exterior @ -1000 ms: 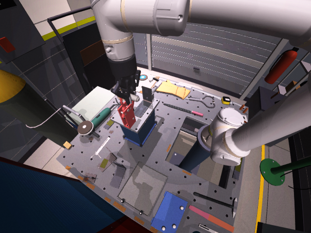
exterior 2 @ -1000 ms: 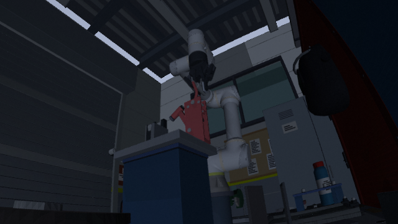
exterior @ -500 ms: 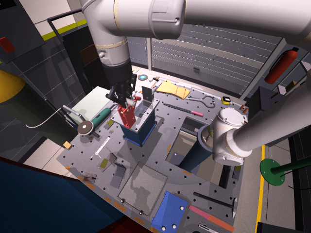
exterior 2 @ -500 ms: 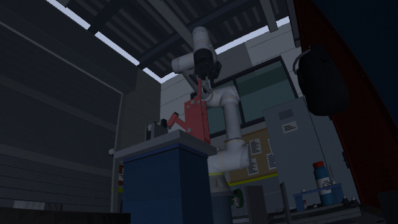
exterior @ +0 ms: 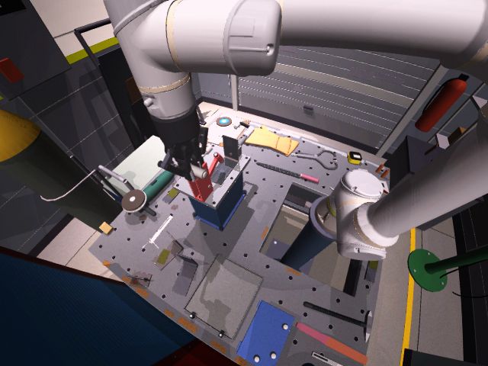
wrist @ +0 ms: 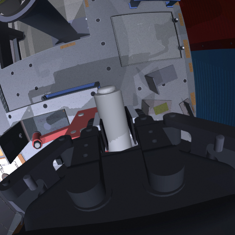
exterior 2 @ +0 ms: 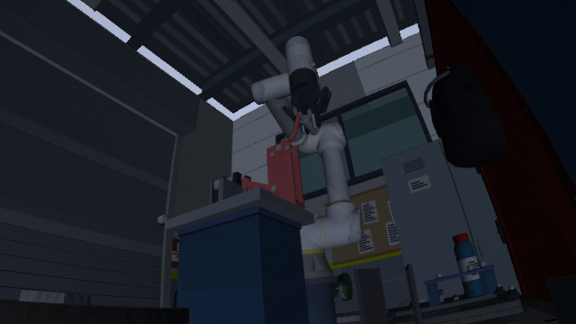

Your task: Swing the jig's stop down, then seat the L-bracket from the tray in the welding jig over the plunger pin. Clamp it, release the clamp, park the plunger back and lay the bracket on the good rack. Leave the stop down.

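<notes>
On the blue pedestal at the table's left stands the welding jig [exterior: 215, 179], with its red toggle clamp [exterior: 202, 185] on the near edge and a dark upright block [exterior: 231, 149] on the far side. My gripper [wrist: 117, 129] is closed, its fingers on either side of the clamp's grey cylindrical handle [wrist: 113, 118], which sticks out between them. The clamp's red arm [wrist: 65, 131] reaches across the jig plate. An L-bracket [exterior: 188, 264] stands on the table in front of the jig, and another bracket [exterior: 169, 252] lies beside it.
A flat grey tray [exterior: 224, 295] sits at the table's near edge, with a blue plate [exterior: 266, 333] to its right. An angle grinder [exterior: 138, 197] lies left of the jig. A file [exterior: 287, 173], pliers and yellow gloves [exterior: 272, 140] lie behind. My arm's base [exterior: 307, 236] rises through an opening.
</notes>
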Controlling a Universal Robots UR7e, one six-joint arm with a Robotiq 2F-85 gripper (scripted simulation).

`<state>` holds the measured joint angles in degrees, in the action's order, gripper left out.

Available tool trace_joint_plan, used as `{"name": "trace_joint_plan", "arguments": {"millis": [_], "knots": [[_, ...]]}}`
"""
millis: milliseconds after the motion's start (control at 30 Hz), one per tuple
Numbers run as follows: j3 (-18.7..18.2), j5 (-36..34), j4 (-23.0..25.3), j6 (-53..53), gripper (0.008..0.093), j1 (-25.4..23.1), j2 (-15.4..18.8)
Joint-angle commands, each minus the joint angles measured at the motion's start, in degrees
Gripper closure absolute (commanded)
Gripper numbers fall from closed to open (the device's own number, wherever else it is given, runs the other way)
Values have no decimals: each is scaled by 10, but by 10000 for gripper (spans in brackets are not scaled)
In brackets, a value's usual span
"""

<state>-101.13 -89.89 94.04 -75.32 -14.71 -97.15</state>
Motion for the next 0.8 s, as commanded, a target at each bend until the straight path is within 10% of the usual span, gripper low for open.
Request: {"name": "trace_joint_plan", "arguments": {"millis": [0, 767], "knots": [[0, -1, 1, 2, 934, -2, 1], [-19, -1, 47, 38, 934, -38, 29]]}}
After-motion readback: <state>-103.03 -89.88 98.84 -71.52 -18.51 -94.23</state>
